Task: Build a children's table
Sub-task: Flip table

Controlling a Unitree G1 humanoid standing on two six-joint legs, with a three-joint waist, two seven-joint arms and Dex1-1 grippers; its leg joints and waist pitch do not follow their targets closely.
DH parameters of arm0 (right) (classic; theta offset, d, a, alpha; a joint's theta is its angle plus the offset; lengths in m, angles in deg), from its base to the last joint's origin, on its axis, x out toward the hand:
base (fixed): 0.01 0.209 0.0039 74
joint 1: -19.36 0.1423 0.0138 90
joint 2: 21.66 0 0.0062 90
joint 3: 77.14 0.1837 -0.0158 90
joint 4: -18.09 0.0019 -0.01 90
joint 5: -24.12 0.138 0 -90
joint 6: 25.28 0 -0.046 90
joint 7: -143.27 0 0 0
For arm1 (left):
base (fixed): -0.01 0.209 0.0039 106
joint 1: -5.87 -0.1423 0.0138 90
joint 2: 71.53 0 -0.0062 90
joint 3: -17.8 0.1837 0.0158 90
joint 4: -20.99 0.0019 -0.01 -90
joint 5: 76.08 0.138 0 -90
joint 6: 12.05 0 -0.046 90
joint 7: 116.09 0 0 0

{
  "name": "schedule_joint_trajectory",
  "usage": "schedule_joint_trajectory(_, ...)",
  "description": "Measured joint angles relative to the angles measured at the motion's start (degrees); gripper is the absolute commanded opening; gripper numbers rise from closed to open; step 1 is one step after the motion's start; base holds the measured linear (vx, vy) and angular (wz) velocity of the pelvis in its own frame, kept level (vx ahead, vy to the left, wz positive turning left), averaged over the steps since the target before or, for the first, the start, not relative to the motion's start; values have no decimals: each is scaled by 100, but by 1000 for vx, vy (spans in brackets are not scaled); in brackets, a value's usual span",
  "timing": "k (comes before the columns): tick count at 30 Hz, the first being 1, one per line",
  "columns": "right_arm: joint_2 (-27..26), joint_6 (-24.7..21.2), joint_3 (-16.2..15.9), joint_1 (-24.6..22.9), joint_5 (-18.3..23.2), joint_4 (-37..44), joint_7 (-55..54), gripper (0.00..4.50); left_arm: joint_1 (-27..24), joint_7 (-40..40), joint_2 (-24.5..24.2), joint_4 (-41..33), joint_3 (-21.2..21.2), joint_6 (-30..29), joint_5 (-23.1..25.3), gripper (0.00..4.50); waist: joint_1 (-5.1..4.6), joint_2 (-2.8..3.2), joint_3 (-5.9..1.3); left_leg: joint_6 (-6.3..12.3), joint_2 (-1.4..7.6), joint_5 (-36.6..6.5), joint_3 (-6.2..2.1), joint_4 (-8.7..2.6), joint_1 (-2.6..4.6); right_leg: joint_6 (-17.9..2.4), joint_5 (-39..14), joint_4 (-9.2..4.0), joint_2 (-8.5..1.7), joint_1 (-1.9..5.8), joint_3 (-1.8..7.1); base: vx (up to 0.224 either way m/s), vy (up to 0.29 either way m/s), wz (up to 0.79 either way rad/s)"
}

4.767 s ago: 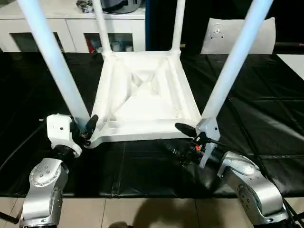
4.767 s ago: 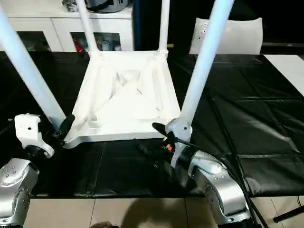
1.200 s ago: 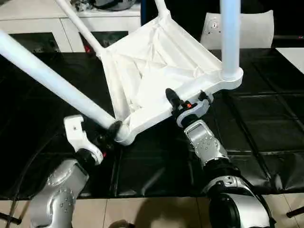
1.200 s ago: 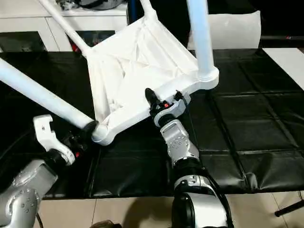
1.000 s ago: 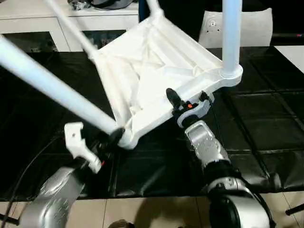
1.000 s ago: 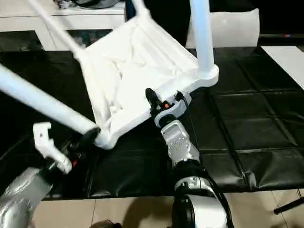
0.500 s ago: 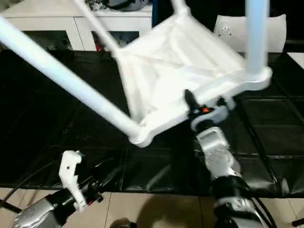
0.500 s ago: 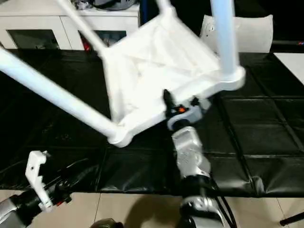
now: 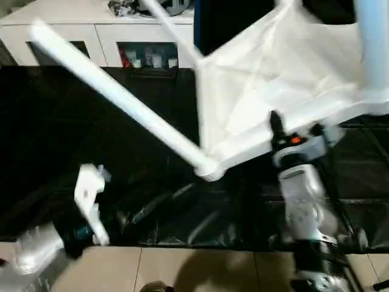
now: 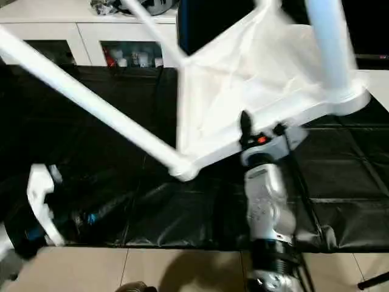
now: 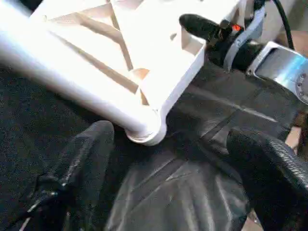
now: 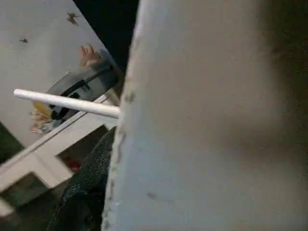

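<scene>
While the right gripper (image 9: 279,131) clamps the near rim of the tabletop (image 9: 285,67), the children's table hangs tilted, its ribbed underside facing the camera and one corner socket (image 9: 208,171) dipping toward the black work table (image 9: 73,121). To the left and lower, the left gripper (image 11: 168,159) hangs empty, fingers (image 11: 89,154) spread wide, just short of that corner, touching nothing. A long leg (image 9: 115,94) slants away from the socket, up and left. A white cabinet (image 9: 109,36) stands behind.
</scene>
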Motion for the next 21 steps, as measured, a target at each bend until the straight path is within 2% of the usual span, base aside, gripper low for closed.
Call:
schedule_joint_trajectory(4,364,11,-185,-40,-533,269,-82,209,291,28,-65,-147,-11,-44,-13,450,-57,-68,-41,0,0,-1,17,-2,18,1,0,2,5,3,23,0,0,0)
schedule_joint_trajectory(7,695,-46,-368,-55,-1046,455,-322,209,768,113,-257,-173,-42,-60,38,450,-57,-121,-65,-1,-2,-1,20,-1,25,11,7,5,8,5,36,0,0,0)
schedule_joint_trajectory(11,885,-104,-506,-97,-1500,589,-443,208,1303,125,-538,-241,-122,-178,-22,450,-60,-166,-69,0,-6,-1,31,2,29,19,12,11,10,2,55,0,0,0)
schedule_joint_trajectory(13,1002,-190,-578,-109,-1770,600,-481,205,1700,130,-697,-305,-219,-171,43,450,-65,-172,-72,0,-10,-1,41,4,29,22,14,12,10,-1,68,0,0,0)
schedule_joint_trajectory(16,1199,-264,-768,-107,-2117,664,-530,199,2237,140,-848,-256,-62,-79,476,450,-56,-180,-68,0,-9,-1,43,5,22,24,15,12,10,-8,70,0,0,0)
schedule_joint_trajectory(21,1299,-317,-962,-85,-2360,718,-596,198,2952,115,-1163,-250,27,289,884,450,-72,-165,-60,0,-9,-1,46,5,19,26,15,18,11,-15,74,0,0,0)
